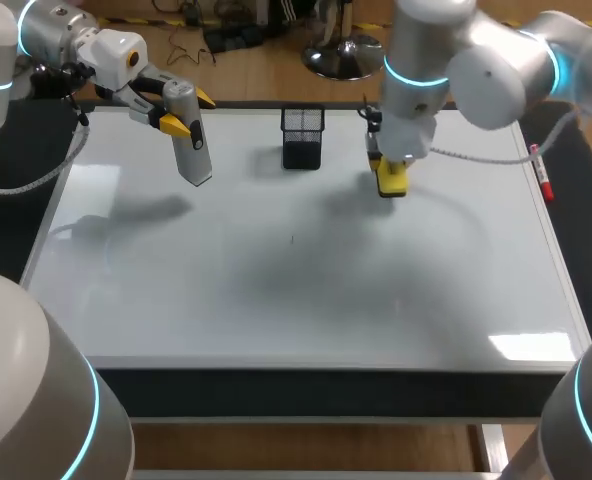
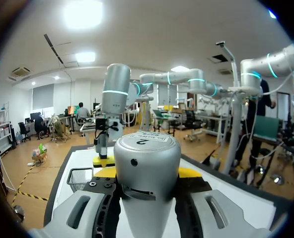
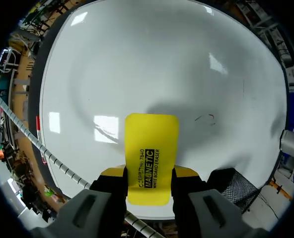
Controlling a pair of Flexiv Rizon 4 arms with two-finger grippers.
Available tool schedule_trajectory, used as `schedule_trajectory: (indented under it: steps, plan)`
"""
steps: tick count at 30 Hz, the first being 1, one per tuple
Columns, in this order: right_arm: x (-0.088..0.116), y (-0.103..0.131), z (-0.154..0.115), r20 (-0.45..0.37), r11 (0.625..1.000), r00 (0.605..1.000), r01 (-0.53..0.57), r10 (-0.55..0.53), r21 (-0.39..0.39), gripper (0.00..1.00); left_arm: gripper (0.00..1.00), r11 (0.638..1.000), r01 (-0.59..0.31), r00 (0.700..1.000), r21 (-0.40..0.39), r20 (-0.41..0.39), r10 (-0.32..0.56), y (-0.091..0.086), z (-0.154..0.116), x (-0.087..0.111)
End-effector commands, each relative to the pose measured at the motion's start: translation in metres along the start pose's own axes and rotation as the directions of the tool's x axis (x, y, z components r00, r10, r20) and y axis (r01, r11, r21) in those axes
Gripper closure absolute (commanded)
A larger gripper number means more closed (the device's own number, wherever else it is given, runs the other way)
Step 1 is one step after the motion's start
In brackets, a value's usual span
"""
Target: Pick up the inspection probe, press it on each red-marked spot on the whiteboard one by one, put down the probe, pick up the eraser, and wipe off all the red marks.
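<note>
One faint mark [image 3: 205, 118] near eraser [image 3: 151, 158]; probe [image 1: 189, 135] held aloft.

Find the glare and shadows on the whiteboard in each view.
Head view: glare patch at the whiteboard's near right corner; soft shadows near probe and eraser. Right wrist view: glare patches beside the eraser, grey shadow ahead. Left wrist view: probe hides most of it.

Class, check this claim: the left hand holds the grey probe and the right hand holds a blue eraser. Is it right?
No. The eraser in the right hand is yellow, not blue, as the right wrist view shows. The left hand does hold the grey probe.
</note>
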State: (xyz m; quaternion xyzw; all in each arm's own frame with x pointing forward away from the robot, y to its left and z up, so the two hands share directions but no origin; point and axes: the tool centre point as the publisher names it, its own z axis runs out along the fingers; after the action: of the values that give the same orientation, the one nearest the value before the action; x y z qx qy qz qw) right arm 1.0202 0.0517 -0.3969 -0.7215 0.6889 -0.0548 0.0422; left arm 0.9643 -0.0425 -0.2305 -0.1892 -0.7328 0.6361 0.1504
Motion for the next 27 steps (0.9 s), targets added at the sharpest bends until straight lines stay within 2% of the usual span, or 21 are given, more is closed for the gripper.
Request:
schedule_trajectory:
  steps: [1,3,11,27]
  plan:
    - [-0.006,-0.036,0.013,-0.015,0.998,1.000,-0.001,0.000,-0.062,1.00,1.00,1.000,0.000,1.000,0.001,-0.003,0.000,-0.001,-0.001,-0.001]
    - [-0.006,-0.043,0.014,0.002,0.998,1.000,-0.011,0.011,-0.058,1.00,1.00,1.000,0.000,1.000,0.001,-0.003,0.000,-0.001,-0.001,-0.001]
    - [-0.003,-0.061,0.021,-0.017,0.998,1.000,-0.026,0.025,-0.055,1.00,1.00,1.000,0.000,1.000,0.001,-0.003,0.000,-0.001,-0.001,-0.001]
    - [-0.005,-0.071,0.034,-0.020,0.998,0.999,-0.029,0.028,-0.054,1.00,1.00,1.000,0.000,1.000,0.001,-0.003,0.000,-0.001,-0.001,-0.001]
